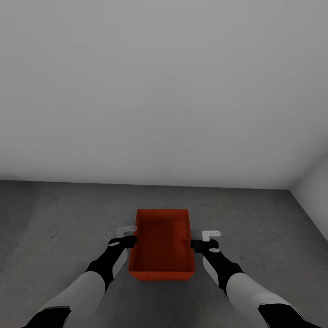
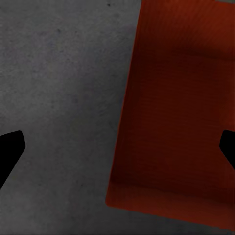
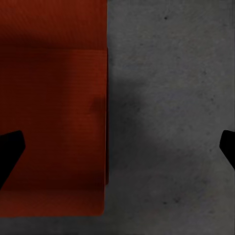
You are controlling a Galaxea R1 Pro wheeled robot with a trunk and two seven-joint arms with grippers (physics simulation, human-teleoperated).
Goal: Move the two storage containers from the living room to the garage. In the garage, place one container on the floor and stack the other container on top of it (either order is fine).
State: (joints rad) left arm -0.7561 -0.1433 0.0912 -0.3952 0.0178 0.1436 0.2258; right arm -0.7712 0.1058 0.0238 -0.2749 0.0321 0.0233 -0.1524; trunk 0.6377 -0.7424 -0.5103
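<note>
Orange-red and rectangular, 1 thin-walled storage bin (image 1: 162, 246) shows in the head view, resting on the dark grey mottled concrete floor (image 1: 59, 214) of a bare room, with nothing visible inside it. From left to right: the left gripper (image 1: 129, 237) hovers just beside the bin's left wall, its 2 black fingertips spread wide in the left wrist view with the wall's top edge and grey concrete between them, gripping nothing; the bin sits between the 2 arms; the right gripper (image 1: 204, 240) hovers just beside the right wall, fingertips equally spread and holding nothing. A plain white-grey wall (image 1: 164, 91) stands behind, meeting a second wall (image 1: 314, 191) in the corner at the right.
</note>
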